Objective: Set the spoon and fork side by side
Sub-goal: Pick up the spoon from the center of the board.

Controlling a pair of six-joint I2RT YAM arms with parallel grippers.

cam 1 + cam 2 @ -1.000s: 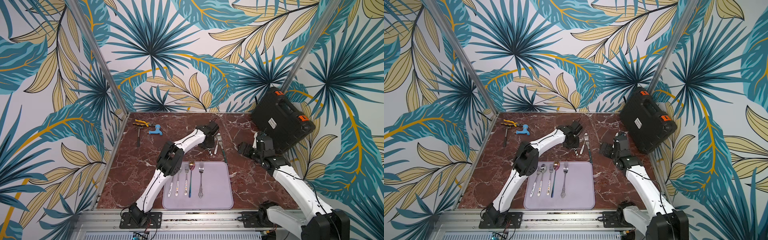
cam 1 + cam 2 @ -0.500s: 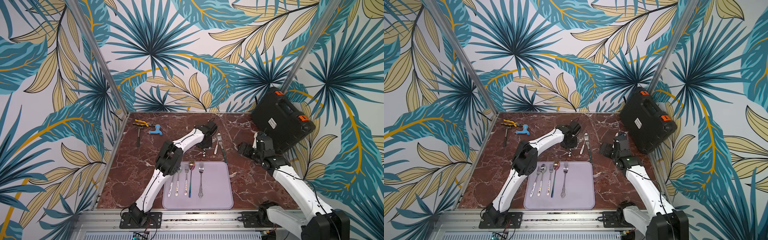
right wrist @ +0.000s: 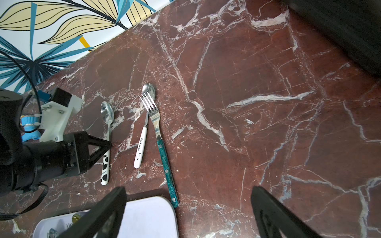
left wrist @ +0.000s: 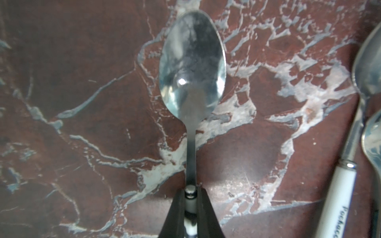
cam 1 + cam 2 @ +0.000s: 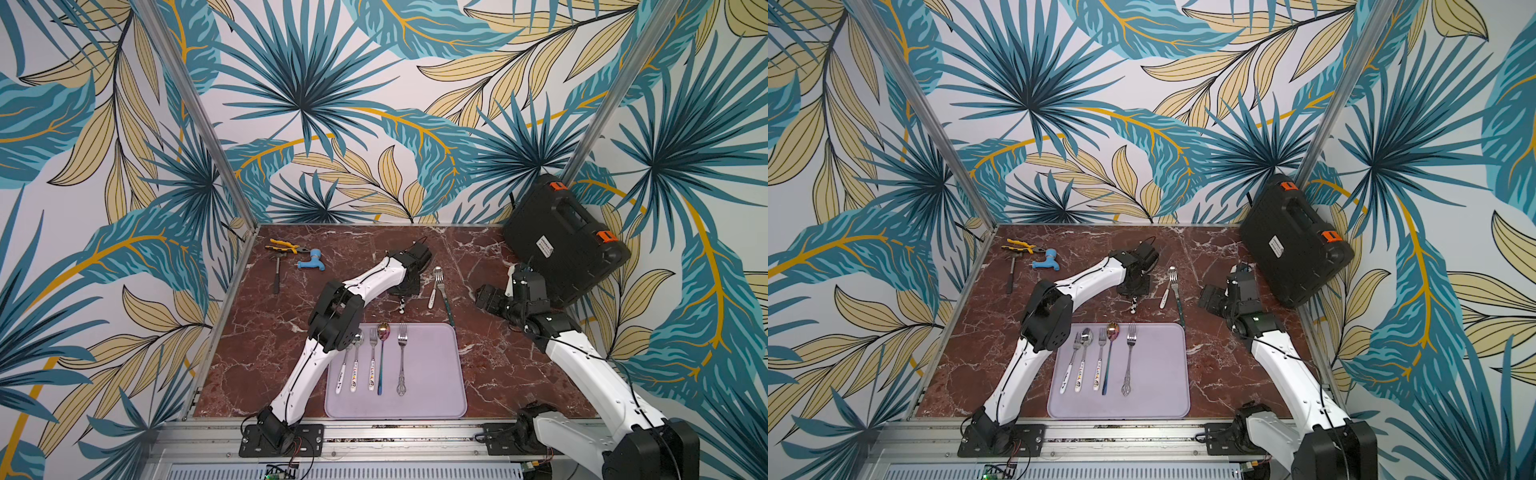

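Top views are bright and even; the left wrist view seems unfocused, spoon (image 4: 191, 61) glinting

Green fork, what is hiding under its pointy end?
A white-handled spoon lies under the green fork. Its bowl tip and handle show; the tines cover part of the bowl. Below both is the marble table.

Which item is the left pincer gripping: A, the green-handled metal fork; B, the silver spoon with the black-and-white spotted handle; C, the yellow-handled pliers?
B: the left pincer squeezes the top of the handle of the silver spoon with the black-and-white spotted handle.
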